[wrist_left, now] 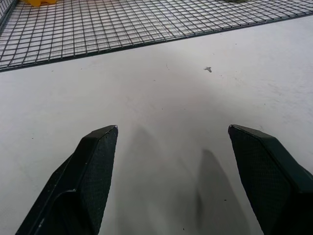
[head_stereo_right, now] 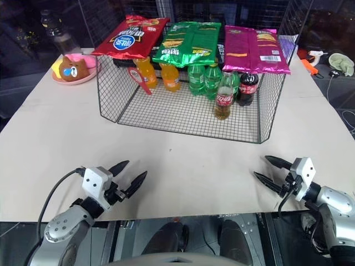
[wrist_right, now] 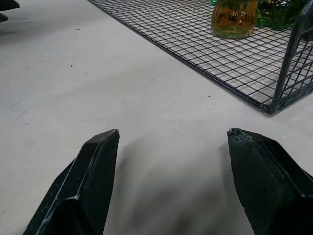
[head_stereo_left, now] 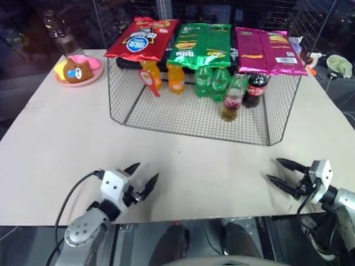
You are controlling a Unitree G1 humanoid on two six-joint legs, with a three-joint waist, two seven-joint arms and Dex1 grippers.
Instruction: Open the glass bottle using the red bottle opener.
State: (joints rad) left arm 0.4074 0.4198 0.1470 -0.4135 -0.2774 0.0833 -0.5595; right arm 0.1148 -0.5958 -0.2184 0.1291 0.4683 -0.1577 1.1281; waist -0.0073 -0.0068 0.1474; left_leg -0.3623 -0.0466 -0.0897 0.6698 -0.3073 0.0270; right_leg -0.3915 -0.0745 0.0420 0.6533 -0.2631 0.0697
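The glass bottle (head_stereo_left: 232, 100) stands upright on the floor of a wire rack (head_stereo_left: 183, 119), near its open front, with a red label and amber liquid; its base shows in the right wrist view (wrist_right: 234, 17). The red bottle opener (head_stereo_left: 148, 78) sits tilted at the rack's left side, in front of an orange bottle. My left gripper (head_stereo_left: 146, 172) is open over the bare table near the front edge, far from both. My right gripper (head_stereo_left: 273, 169) is open too, low over the table in front of the rack's right corner. Nothing is between either pair of fingers.
Three chip bags, red (head_stereo_left: 143, 37), green (head_stereo_left: 201, 44) and pink (head_stereo_left: 267, 50), lie on top of the rack. Orange bottles (head_stereo_left: 175, 76), green bottles (head_stereo_left: 212, 81) and a dark cola bottle (head_stereo_left: 256, 88) stand inside. A pink plate (head_stereo_left: 62, 78) with a bear toy sits at the back left.
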